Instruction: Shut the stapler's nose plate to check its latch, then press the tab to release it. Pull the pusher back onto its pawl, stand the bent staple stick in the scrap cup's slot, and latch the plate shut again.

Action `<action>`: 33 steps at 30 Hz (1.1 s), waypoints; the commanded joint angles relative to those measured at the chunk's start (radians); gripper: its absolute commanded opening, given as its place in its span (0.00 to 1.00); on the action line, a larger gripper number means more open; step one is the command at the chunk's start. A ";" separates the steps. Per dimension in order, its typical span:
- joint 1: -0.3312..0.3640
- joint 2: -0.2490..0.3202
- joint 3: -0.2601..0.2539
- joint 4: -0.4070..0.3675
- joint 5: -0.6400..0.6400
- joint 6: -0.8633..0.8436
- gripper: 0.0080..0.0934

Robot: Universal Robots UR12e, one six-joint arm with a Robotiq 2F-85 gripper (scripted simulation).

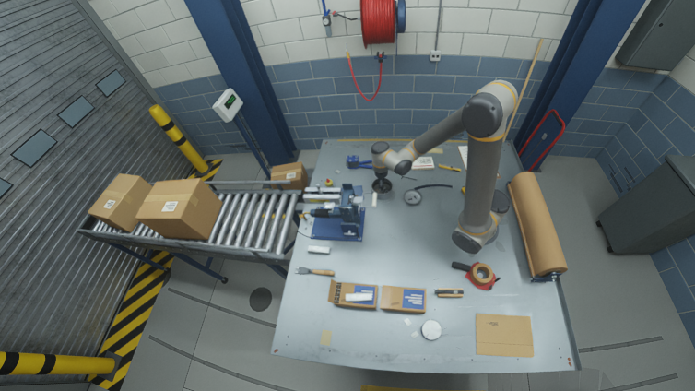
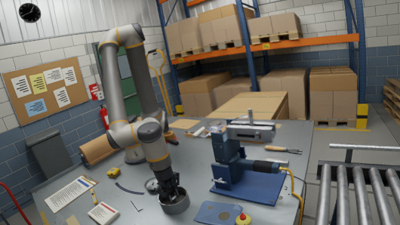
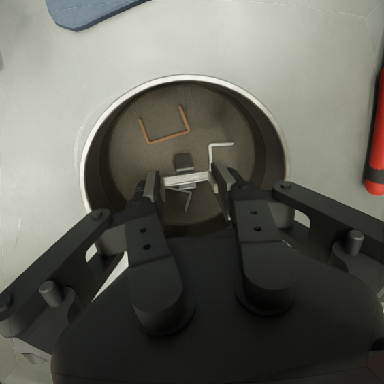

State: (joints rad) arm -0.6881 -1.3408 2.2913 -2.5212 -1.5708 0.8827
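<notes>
The bent staple stick [image 3: 186, 178] is partly hidden by the fingers; it is held by my gripper [image 3: 187, 181] inside the round metal scrap cup [image 3: 182, 150], just over a small slot block [image 3: 183, 162] on the cup's floor. Loose bent staples lie on that floor, one copper [image 3: 163, 129] and two silver [image 3: 216, 147]. The cup [image 2: 173, 200] stands on the table's far end, to the side of the blue stapler [image 2: 236, 158] on its blue base plate. The stapler's nose plate is too small to judge.
Behind the work is the blue-tiled wall with a red hose reel [image 1: 379, 22]. A roller conveyor [image 1: 243, 219] with cartons adjoins the table. A red-handled tool [image 3: 374, 136] lies beside the cup, and a blue pad [image 2: 217, 213] with a red button [image 2: 242, 218] lies near the stapler.
</notes>
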 commanded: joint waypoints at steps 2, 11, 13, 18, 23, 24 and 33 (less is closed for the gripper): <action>0.000 0.000 -0.001 0.000 0.000 0.000 0.41; 0.000 0.000 -0.001 0.000 0.000 0.000 0.62; 0.000 0.000 -0.001 0.000 0.000 0.000 0.64; 0.000 0.000 -0.001 0.000 0.000 0.000 0.64; 0.000 0.000 -0.001 0.000 0.000 0.000 0.64; 0.000 0.000 -0.001 0.000 0.000 0.000 0.64; 0.000 -0.001 -0.001 0.000 0.000 0.000 0.64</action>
State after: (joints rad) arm -0.6881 -1.3409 2.2913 -2.5212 -1.5708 0.8827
